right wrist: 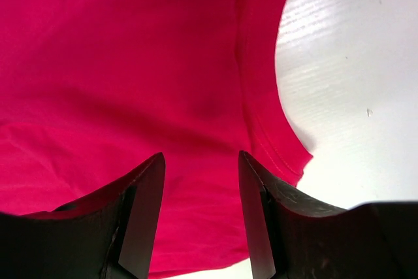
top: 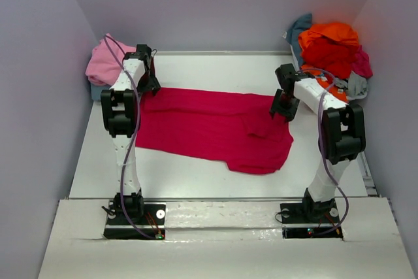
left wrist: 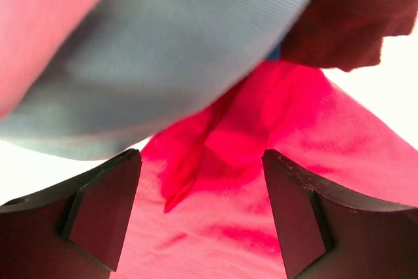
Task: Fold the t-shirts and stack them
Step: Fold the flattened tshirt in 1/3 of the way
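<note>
I see the magenta-red tee [top: 209, 129] spread across the middle of the counter [top: 196, 70], its left end by the pink tee [top: 108, 60] in the upper left of the top view; the orange tee [top: 330, 44] is heaped with others in the upper right. Left pincer [top: 149, 86] sits over that left end, spread wide, nothing in it. Right pincer [top: 283, 113] is over the tee's right hem, fingers apart, gripping nothing.
</note>
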{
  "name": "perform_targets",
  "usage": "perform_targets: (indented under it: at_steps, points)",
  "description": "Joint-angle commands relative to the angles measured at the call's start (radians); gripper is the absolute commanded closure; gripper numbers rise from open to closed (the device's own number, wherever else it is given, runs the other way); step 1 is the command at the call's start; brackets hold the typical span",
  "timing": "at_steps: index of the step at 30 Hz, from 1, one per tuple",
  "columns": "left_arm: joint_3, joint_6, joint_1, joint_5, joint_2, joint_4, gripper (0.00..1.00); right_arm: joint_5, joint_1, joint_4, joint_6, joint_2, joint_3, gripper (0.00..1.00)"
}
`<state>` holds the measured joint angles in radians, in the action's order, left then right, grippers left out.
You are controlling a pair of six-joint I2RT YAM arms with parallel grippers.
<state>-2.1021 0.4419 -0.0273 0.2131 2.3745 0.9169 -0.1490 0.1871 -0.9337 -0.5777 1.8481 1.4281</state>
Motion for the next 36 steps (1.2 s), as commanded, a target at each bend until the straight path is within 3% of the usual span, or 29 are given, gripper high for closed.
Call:
perform_targets:
  at_steps: [1,10,27,36]
  points:
    - [-0.024,-0.008,-0.026,0.066,-0.106,0.027,0.13,0.014,0.009,-0.005,0.022,0.031,0.071,0.45]
    - [-0.024,-0.025,-0.094,0.095,-0.132,0.017,0.13,0.069,0.028,0.044,0.021,0.123,0.078,0.46]
    - [0.135,-0.022,-0.194,0.135,-0.106,0.033,0.13,0.108,0.037,0.061,-0.005,0.209,0.111,0.47]
    - [0.036,-0.026,-0.194,0.068,0.009,0.076,0.13,0.132,0.037,0.062,-0.02,0.247,0.115,0.47]
